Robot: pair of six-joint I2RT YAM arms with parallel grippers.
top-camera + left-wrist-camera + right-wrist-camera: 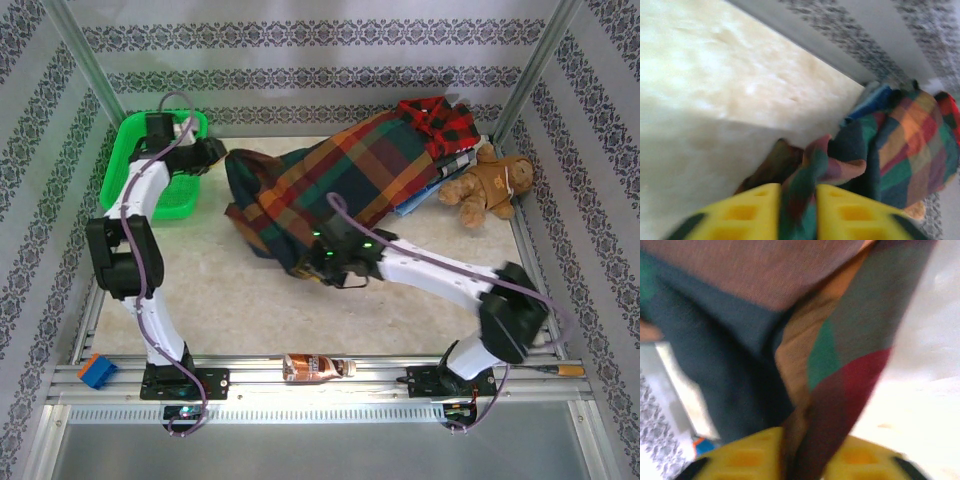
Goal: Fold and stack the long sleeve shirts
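The left pincer [797,202] is pinching a bunched fold of the plaid shirt [910,145] between its yellow fingers [747,210]. The right pincer [807,445] likewise nips a hanging edge of it. The shirt is held up over the back middle of the worktop [300,320]. Its far end touches the red-black check shirt [442,120], near the teddy bear [490,185]. A green basket [168,200] sits at the back left.

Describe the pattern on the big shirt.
The big shirt is orange, green, navy and red plaid; clearest in top external view.
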